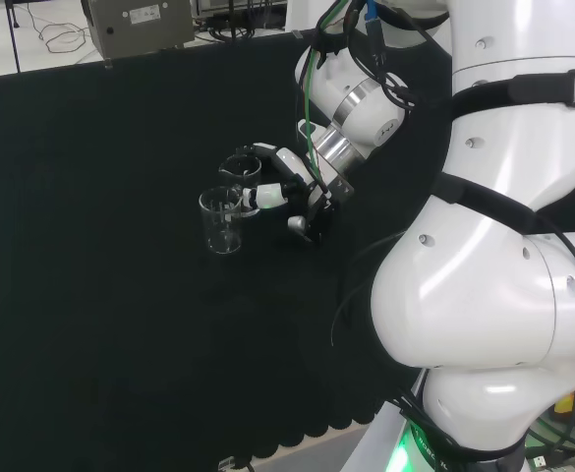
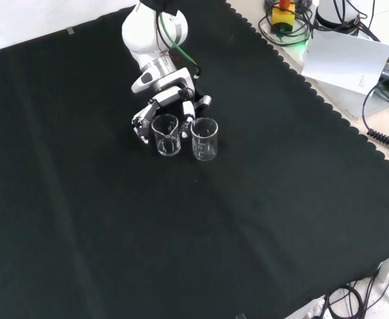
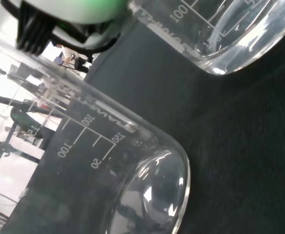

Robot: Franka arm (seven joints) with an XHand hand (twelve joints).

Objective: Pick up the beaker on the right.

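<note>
Two clear glass beakers stand close together on the black cloth. In the front view the right beaker (image 2: 205, 139) stands beside the left beaker (image 2: 165, 135). In the head view the right one is the nearer beaker (image 1: 222, 220) and the other (image 1: 240, 166) stands behind it. The hand (image 2: 162, 106) is low, just behind the pair in the front view, its fingers spread and lightly bent. In the head view the hand (image 1: 289, 190) has one finger (image 1: 255, 199) reaching between the beakers, at the nearer one's rim. Both beakers rest on the cloth. The wrist view has one beaker (image 3: 108, 161) very close and another (image 3: 220, 34) beyond.
The black cloth (image 2: 101, 239) stretches wide around the beakers. Its scalloped edge (image 2: 327, 109) runs along the right of the front view, with cables and a white sheet (image 2: 347, 60) beyond. The arm's white links (image 1: 493, 246) stand at the head view's right.
</note>
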